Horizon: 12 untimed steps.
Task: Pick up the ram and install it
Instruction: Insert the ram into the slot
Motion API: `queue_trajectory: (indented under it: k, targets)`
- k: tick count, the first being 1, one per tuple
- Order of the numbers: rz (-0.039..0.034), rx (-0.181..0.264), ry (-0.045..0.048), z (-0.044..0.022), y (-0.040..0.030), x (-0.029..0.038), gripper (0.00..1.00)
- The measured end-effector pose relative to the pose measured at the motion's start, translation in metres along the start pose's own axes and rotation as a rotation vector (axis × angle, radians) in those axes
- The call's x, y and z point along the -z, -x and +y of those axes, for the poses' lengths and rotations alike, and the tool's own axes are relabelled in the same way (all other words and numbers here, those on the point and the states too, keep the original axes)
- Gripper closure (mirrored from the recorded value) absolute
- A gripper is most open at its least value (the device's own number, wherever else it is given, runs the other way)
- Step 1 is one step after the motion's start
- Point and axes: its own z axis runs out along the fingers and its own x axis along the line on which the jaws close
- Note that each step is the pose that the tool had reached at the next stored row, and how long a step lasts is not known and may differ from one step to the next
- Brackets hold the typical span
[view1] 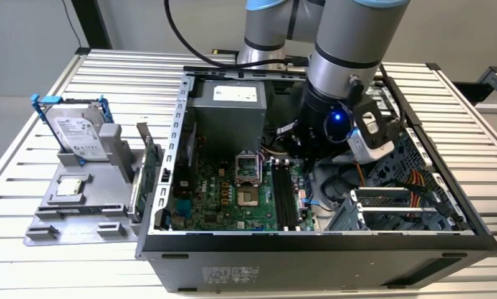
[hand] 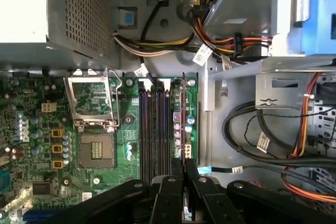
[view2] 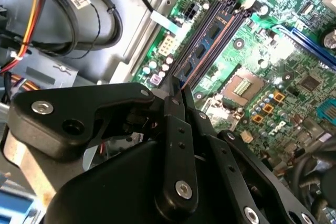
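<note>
Ram [hand: 182,124] stands edge-on in the first wrist view, a thin dark line running along the motherboard [hand: 31,129] just beside the two black slots [hand: 152,129]. One end sits between the fingertips of the gripper [hand: 183,169], whose jaws are closed on the stick from both sides. The second wrist view shows its flat side instead: the ram [view2: 200,51] shows a row of dark chips, slanting away from the gripper [view2: 176,90] along the slots, with the open processor socket [view2: 244,85] near it. Whether the stick is seated in a slot or only held over it, I cannot tell.

The first wrist view also takes in the perforated wall of the power supply [hand: 79,9] and bundles of black, yellow and orange cables [hand: 294,140] on the far side of the slots from the socket.

The exterior view gives the wider room. The arm [view1: 348,56] reaches down into an open computer case [view1: 315,249] lying on a slatted metal table [view1: 49,261]. At the exterior view's left, a grey tray [view1: 74,218] carries a hard drive [view1: 78,134] in a blue frame, and a green card [view1: 149,168] stands upright between tray and case.
</note>
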Motion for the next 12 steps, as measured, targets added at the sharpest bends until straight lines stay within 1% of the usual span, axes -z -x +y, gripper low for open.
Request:
queue_trajectory:
  k: [4, 7, 9, 12]
  targets:
    - [0.0001, 0.0, -0.0001, -0.0018, -0.0012, -0.0065, 1.0]
    - [0.0001, 0.001, -0.0001, -0.0027, -0.0028, -0.0084, 1.0]
    - [0.0001, 0.002, 0.0001, -0.0032, -0.0037, -0.0119, 1.0]
    - [0.0004, 0.003, 0.0, -0.0058, -0.0038, -0.0172, 1.0]
